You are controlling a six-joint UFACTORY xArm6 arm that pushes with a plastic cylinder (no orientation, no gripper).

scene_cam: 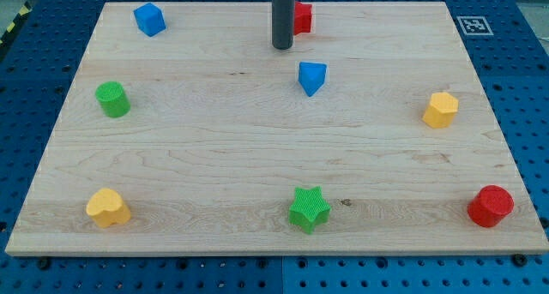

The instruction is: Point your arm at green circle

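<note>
Currently my tip (pixel 282 47) sits far from the green circle (pixel 112 99); no end effector, so grasp state unknowable; veering upward risks nudging the blue cube (pixel 149 19).

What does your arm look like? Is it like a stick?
Yes, like a stick. All that shows is a straight, smooth, dark grey round rod coming down from the view's top to my tip, which ends flat. It has no cables, markings or fingers in view.

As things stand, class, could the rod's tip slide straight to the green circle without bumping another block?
Probably yes. My tip sits near the view's top centre, beside the red block; the green circle lies towards the view's left, with bare board between.
</note>
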